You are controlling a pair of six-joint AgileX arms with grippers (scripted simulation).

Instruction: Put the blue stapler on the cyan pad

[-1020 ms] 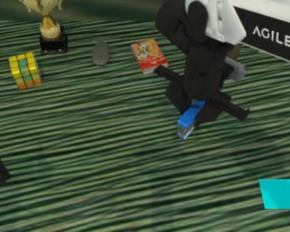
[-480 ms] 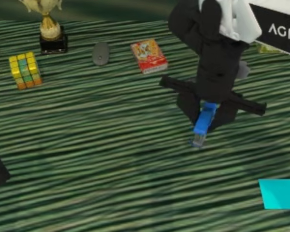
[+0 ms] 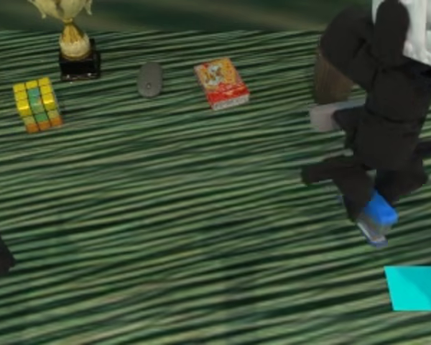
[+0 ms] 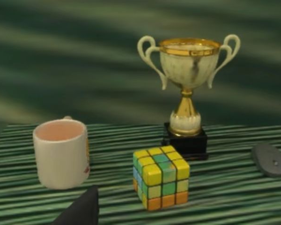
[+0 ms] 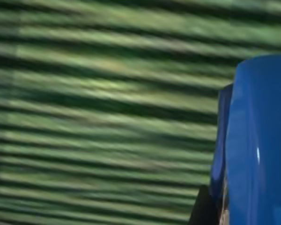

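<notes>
- Leftmost, at the counter's (image 3: 165,237) left edge, the left arm sits parked; only a dark tip of its end effector (image 4: 82,211) shows in the left wrist view, so I cannot tell how far open it is.
- Beside it along the far left stand a white mug (image 4: 62,152), a multicoloured puzzle cube (image 3: 36,105) and a gold trophy (image 3: 73,39) on a black base.
- Farther right lie a grey computer mouse and a red card box (image 3: 221,83), both apart from the arms.
- Right of centre, the right arm reaches down and its end effector (image 3: 372,208) is clamped on the blue stapler (image 3: 377,218), which tilts with its silvery tip pointing toward the near right.
- The stapler fills one side of the right wrist view, above the green-striped surface.
- At the near right edge lies the cyan pad (image 3: 416,287), just beyond the stapler and not touching it.
</notes>
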